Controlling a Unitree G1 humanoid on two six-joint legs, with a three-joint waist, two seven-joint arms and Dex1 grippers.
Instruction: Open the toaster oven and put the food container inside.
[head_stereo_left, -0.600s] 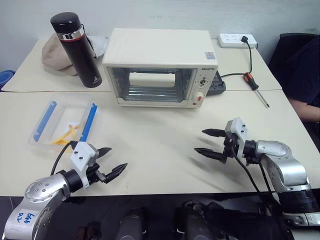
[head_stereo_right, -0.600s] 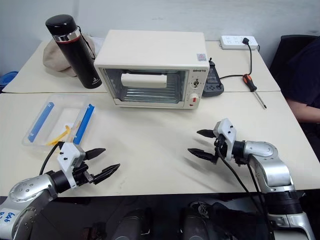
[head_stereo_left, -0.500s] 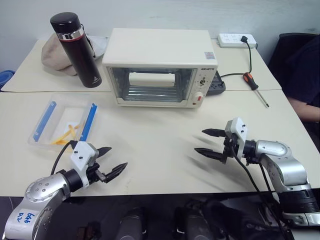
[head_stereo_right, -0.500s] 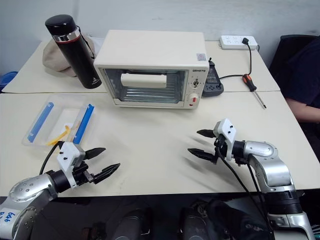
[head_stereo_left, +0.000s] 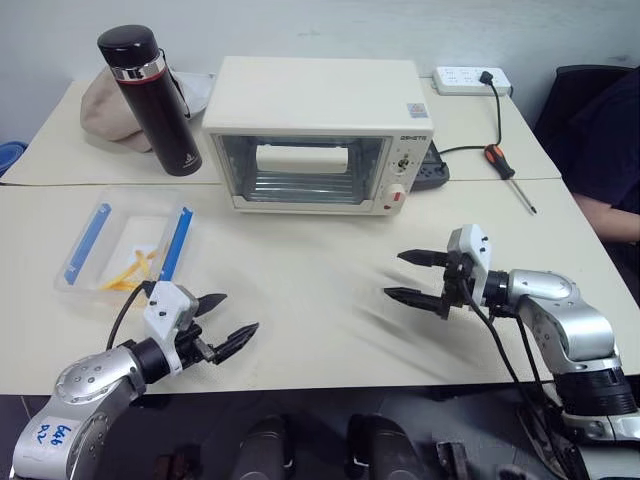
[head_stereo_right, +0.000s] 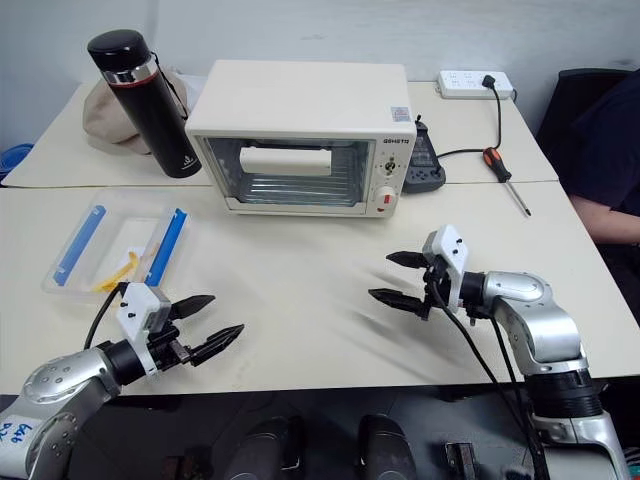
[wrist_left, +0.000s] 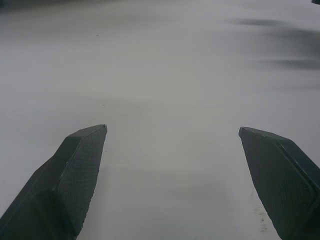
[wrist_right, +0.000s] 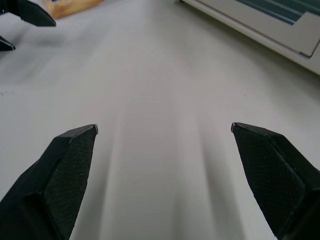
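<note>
You face a cream table, with a second table pushed against its far edge. On the near one stand the toaster oven, door shut, and the food container at left. The far one carries a black flask, beige cloth, power strip and screwdriver.

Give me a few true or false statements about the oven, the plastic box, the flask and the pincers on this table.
1. The cream-white boxy toaster oven has its glass door shut. True.
2. The shallow clear plastic food container sits inside the oven. False: it lies on the table, at the robot's left.
3. The left pincer grips the black flask. False: it is open and empty.
4. The right pincer is open above the table. True.
</note>
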